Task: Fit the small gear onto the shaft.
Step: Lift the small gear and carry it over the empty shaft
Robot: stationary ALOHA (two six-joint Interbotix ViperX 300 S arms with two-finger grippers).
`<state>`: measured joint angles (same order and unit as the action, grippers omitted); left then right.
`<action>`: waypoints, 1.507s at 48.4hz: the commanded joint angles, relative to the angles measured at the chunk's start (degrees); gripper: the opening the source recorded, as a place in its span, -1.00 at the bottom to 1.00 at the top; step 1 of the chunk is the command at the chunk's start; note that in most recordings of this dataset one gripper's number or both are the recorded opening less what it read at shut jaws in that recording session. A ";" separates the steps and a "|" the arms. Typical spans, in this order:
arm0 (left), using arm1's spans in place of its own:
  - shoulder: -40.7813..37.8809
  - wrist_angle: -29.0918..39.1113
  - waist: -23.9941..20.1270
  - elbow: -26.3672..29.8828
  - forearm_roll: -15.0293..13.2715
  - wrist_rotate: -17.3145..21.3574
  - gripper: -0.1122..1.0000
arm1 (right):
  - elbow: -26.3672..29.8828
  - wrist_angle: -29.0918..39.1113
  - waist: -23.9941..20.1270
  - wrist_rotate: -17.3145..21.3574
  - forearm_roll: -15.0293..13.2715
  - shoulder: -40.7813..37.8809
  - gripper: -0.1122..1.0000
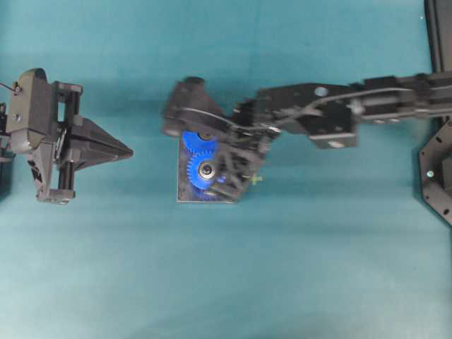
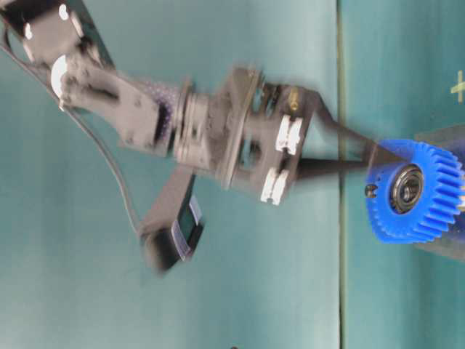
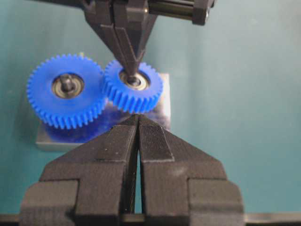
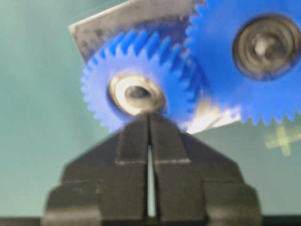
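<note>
The small gear point(image 3: 133, 89) lies flat on the grey plate point(image 3: 163, 106), its teeth meshed with the larger blue gear point(image 3: 66, 92). My right gripper point(image 4: 149, 115) is shut, and its fingertips rest on the small gear's point(image 4: 136, 61) silver hub from above. The shaft's end shows in the middle of that hub. From overhead the right gripper point(image 1: 210, 169) covers part of both gears on the plate point(image 1: 185, 195). My left gripper point(image 1: 130, 151) is shut and empty, hovering well left of the plate, and in the left wrist view its tips point(image 3: 138, 117) point at the small gear.
The larger gear point(image 4: 258, 56) sits on its own peg beside the small one. A yellow cross mark point(image 1: 256, 179) lies on the teal table just right of the plate. A black frame point(image 1: 438, 176) stands at the right edge.
</note>
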<state>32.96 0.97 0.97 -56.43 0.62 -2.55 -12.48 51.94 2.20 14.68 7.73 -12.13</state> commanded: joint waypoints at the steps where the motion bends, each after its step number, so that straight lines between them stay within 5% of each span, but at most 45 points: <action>1: 0.26 -0.53 0.00 0.53 0.18 -0.09 -0.80 | 0.79 -0.53 -0.35 0.97 -0.18 2.29 -0.80; 24: 0.18 -1.05 0.00 0.53 0.18 -0.18 -0.80 | 9.93 -4.31 0.97 -0.79 -0.44 -4.39 -0.80; 48: 0.26 -0.97 0.00 0.53 0.18 -0.09 -0.80 | 5.10 -0.70 4.31 -0.44 -3.16 -2.46 -0.80; 73: 0.18 -1.05 0.00 0.26 0.18 -0.18 -0.80 | 5.89 0.44 -0.44 4.83 -5.27 3.08 -0.80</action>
<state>32.96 0.44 0.97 -56.60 0.62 -2.64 -8.53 53.70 1.41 18.81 3.16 -11.51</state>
